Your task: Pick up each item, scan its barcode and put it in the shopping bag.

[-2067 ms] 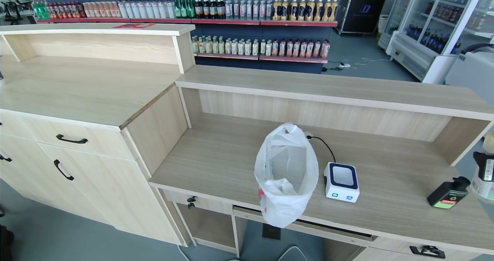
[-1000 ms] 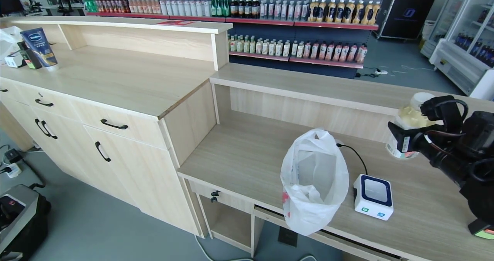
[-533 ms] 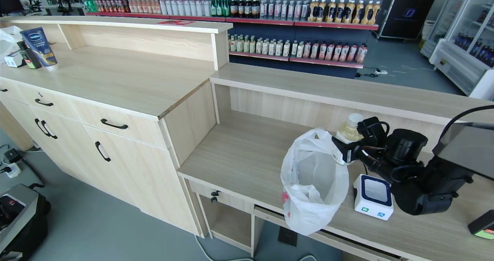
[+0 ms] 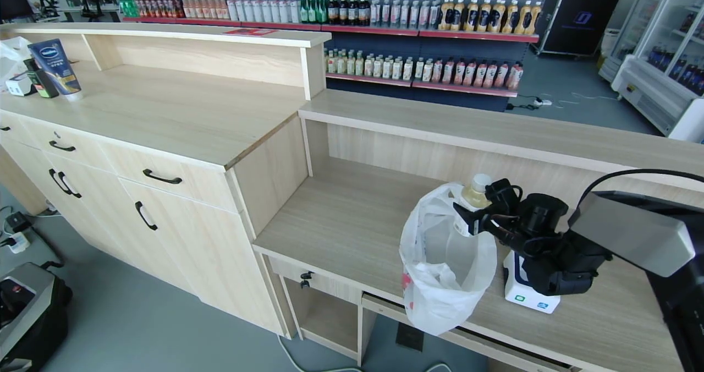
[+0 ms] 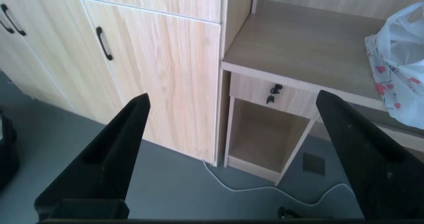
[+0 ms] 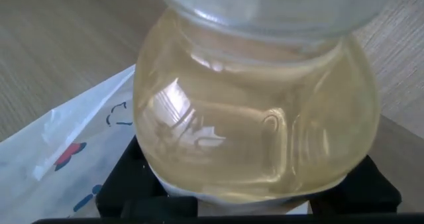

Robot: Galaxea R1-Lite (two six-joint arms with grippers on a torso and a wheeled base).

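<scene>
My right gripper (image 4: 471, 219) is clamped round an upright clear plastic bottle of pale yellow liquid with a white cap (image 4: 473, 197), held at the open mouth of the white plastic shopping bag (image 4: 440, 284) on the low wooden counter (image 4: 352, 218). The white, blue-topped scanner (image 4: 529, 300) stands just beside the bag. My left gripper (image 5: 233, 98) hangs spread wide, holding nothing, above the grey floor (image 5: 165, 191).

Counter (image 4: 352, 218) matt wood-grain; shopping bag (image 4: 440, 289) thin translucent plastic; bottle (image 6: 252, 118) glossy clear.
</scene>
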